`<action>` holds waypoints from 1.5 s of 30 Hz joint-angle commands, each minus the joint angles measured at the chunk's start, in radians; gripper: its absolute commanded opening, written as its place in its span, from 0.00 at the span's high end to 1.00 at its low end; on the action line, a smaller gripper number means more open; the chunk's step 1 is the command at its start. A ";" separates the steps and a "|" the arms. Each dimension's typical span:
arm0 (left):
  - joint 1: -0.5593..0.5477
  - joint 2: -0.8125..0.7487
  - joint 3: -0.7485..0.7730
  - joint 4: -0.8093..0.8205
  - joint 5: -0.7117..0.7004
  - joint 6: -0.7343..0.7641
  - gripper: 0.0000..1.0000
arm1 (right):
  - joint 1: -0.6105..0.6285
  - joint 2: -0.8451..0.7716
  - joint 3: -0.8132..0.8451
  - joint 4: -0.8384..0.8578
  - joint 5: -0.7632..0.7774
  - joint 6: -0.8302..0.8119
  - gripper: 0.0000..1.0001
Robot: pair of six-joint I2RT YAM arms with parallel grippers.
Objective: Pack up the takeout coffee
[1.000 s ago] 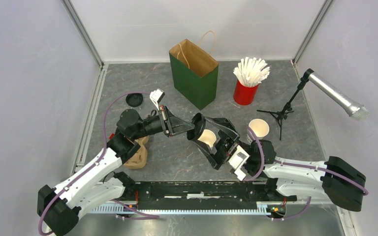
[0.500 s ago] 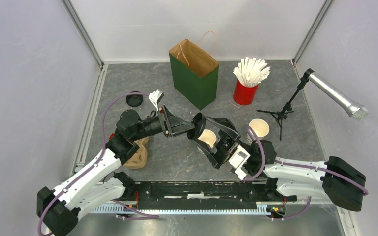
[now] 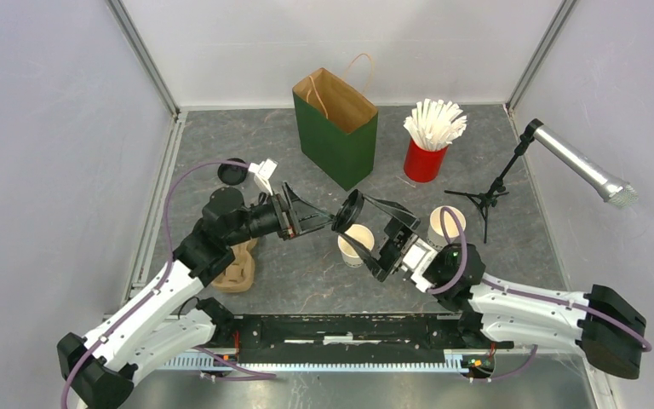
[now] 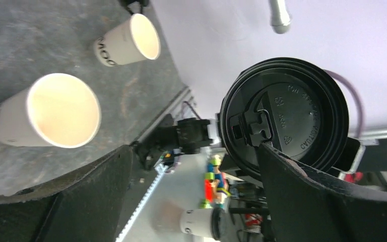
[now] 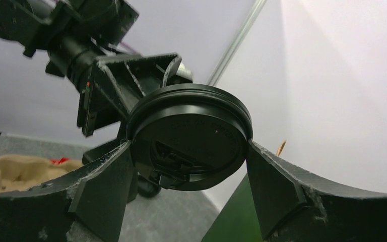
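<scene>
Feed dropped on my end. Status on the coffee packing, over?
Left gripper open. Right gripper shut on black lid, near left cup. That and right cup lidless, outside green bag. Left gripper close by the lid.

Straws [image 3: 434,123] stood right of bag [image 3: 335,128]; spare lid [image 3: 232,173] lay left; cup [image 3: 356,245] in front, second cup [image 3: 445,226] front-right, carrier [image 3: 237,271] front-left.

I'm standing in a robotics lab's test cell, not a café. Plain white panels [image 3: 51,128] set in aluminium posts [image 3: 142,55] box in a grey table [image 3: 213,136]. Two white robot arms [image 3: 162,290] are bolted to a black rail [image 3: 341,328] along the table's near edge. A microphone [image 3: 581,164] on a small tripod [image 3: 485,198] stands near the right edge. The green bag [image 3: 336,141], red cup of straws [image 3: 426,160] and paper cups [image 3: 448,223] sit there like props.
</scene>
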 commanded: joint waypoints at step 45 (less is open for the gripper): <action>-0.003 -0.412 0.074 -0.646 -0.565 0.783 0.00 | -0.011 0.621 1.164 -2.252 0.276 0.443 0.11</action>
